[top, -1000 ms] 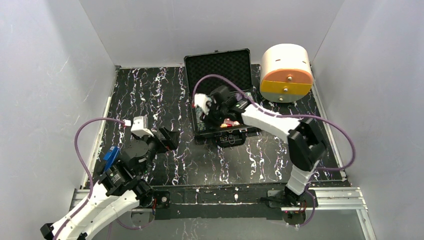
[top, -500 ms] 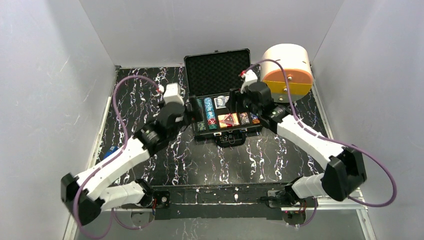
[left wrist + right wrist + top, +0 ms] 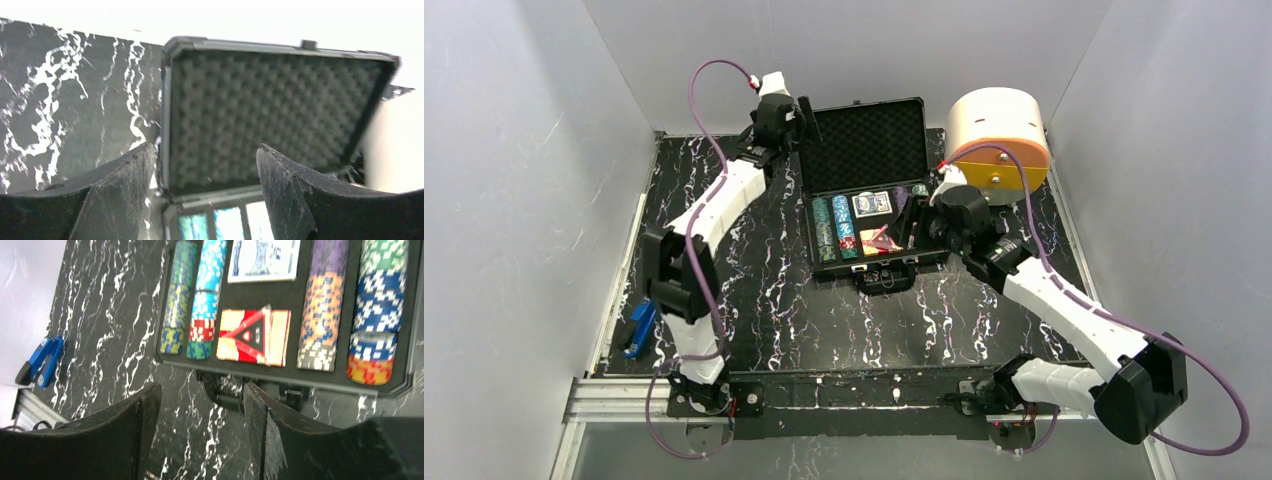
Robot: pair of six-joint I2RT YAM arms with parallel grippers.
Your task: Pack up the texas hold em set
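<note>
**Q:** Entry one, briefcase (image 3: pixel 879 263): where is it, and in what condition?
**A:** It sits at the far middle of the surface (image 3: pixel 724 270), with the lid (image 3: pixel 260 105) raised and its foam facing the arms. The tray holds:
- rows of poker chips (image 3: pixel 322 305)
- a blue deck (image 3: pixel 264 259)
- a red deck (image 3: pixel 281 335), with the red triangle (image 3: pixel 246 331) lying on top of it

I cannot make out the round buttons.

**Q:** Claws?
**A:**
- Left claw (image 3: pixel 205 150): released and empty, up at the lid's left edge.
- Right claw (image 3: pixel 200 390): released and empty, hanging over the right-hand part of the tray in the top view.

**Q:** Hazards, with causes?
**A:**
1. If the lid is swung down while the right claw is above the tray, it would land on that arm.
2. The triangle looks to sit proud of the red deck. It could keep the lid from seating, or get knocked in among the chips.
3. A push on the lid's side edge rather than its top may slide the whole case instead of turning the hinge. That could shake the chip rows loose.
4. The white-and-orange cylindrical box (image 3: pixel 996 145) stands just beside the lid's right edge, so a skewed case could run into it.

**Q:** Surface and room?
**A:**
- Surface: black with white veining.
- Blue tool (image 3: pixel 640 328): at the near left edge of the surface, well apart from the case.
- Walls (image 3: pixel 524 150): plain and pale, on three sides.
- Metal rail (image 3: pixel 864 395): along the near edge, carrying the arm bases.
</note>
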